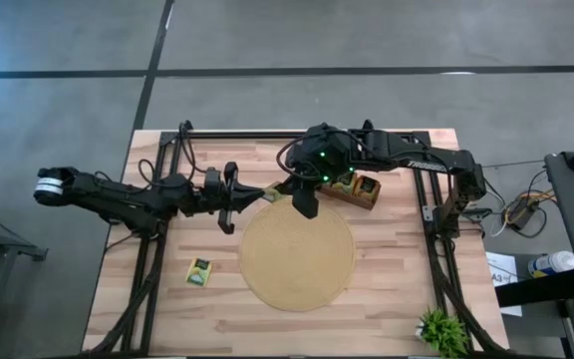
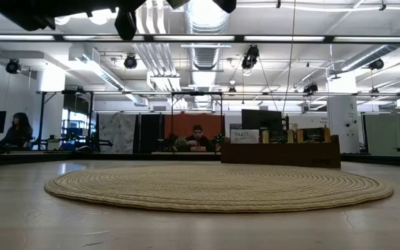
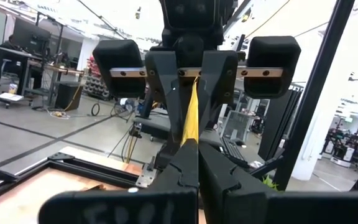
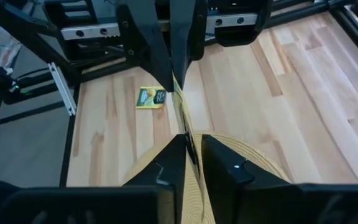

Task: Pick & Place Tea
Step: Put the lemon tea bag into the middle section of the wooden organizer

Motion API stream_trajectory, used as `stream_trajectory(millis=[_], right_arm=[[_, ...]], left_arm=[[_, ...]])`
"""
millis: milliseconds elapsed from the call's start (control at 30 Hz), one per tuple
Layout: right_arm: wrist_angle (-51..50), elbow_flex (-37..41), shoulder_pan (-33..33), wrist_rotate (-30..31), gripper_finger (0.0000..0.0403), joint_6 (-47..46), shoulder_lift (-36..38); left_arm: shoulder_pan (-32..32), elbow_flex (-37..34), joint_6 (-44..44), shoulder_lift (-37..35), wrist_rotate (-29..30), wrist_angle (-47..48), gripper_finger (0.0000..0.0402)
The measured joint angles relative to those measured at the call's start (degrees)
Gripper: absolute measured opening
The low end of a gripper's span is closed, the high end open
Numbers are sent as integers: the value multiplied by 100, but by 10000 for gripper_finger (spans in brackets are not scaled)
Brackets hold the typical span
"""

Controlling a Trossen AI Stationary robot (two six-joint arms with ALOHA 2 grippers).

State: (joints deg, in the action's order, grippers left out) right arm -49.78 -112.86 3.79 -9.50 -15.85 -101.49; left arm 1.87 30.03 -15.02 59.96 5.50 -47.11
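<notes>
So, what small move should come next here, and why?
Probably the left gripper should open and let go: it is shut on the yellow sachet, and the right gripper meets it on that same sachet above the mat edge.

- Sachet (image 1: 199, 271) on the worktop: yellow with dark green.
- Round mat (image 1: 297, 254): tan, woven in rings.
- Worktop (image 1: 387, 289): pale wood planks.
- Box (image 1: 365, 189): brown.
- Plant (image 1: 442, 332): green.

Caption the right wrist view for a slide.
Right hand straddles a tea sachet pinched by the left hand above the mat; another sachet lies on the table.
</notes>
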Motion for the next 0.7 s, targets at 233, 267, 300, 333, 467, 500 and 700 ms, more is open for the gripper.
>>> stream_trajectory(millis=[233, 267, 300, 333, 467, 500, 700], right_arm=[[-74, 4, -4, 39, 12, 232, 0], [-82, 4, -4, 40, 10, 249, 0], [-92, 5, -3, 44, 10, 256, 0], [-96, 7, -2, 45, 9, 257, 0], [-141, 13, 36, 70, 9, 273, -4], [-177, 13, 57, 91, 9, 274, -4], [-1021, 19, 208, 737, 9, 326, -2]], left_arm=[[0, -28, -42, 15, 15, 34, 0], [2, -28, -27, 15, 82, 62, 0], [1, -28, -24, 15, 151, 109, 0], [2, -28, -23, 15, 254, 166, 1], [7, -28, -56, 15, 722, 413, 20], [7, -28, -58, 15, 865, 474, 30], [4, -34, -154, 14, 1640, 765, 106]])
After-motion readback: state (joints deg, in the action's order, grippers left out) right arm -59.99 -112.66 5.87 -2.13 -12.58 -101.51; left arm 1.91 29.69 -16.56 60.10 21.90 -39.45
